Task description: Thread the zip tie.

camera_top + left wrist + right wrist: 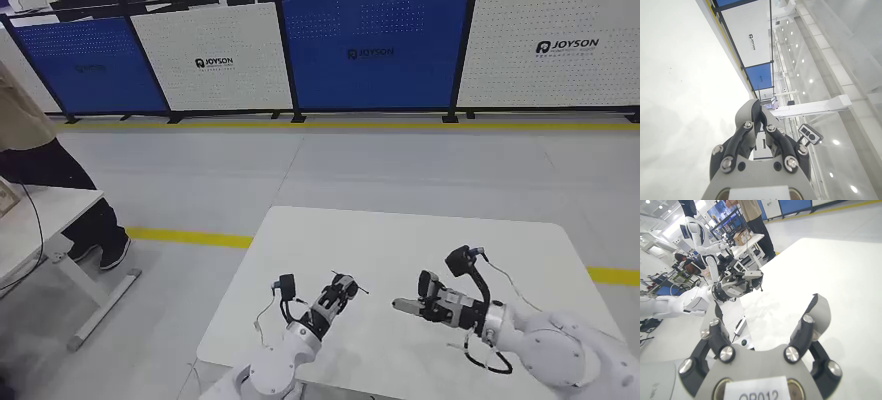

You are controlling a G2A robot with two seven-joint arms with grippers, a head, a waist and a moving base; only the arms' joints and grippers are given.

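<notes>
Your left gripper (343, 291) is hovering over the white table (400, 235), near its front edge. Its pads are pressing together on the zip tie (356, 287), a thin black strip lying across the fingertips. From the left wrist camera, you're seeing the left gripper (759, 109) with both fingers pinched tight. The zip tie (758, 92) is poking out past the tips as a slim dark line.

On the other side, your right gripper (404, 306) is sitting close by, pointing toward the left one but not touching it. The right wrist camera is showing the right gripper (766, 311) with its fingers spread wide and nothing between them. Farther off in that view, the left gripper (753, 281) is clamping the zip tie (760, 284), with one end hanging free beyond the closed fingers.
</notes>
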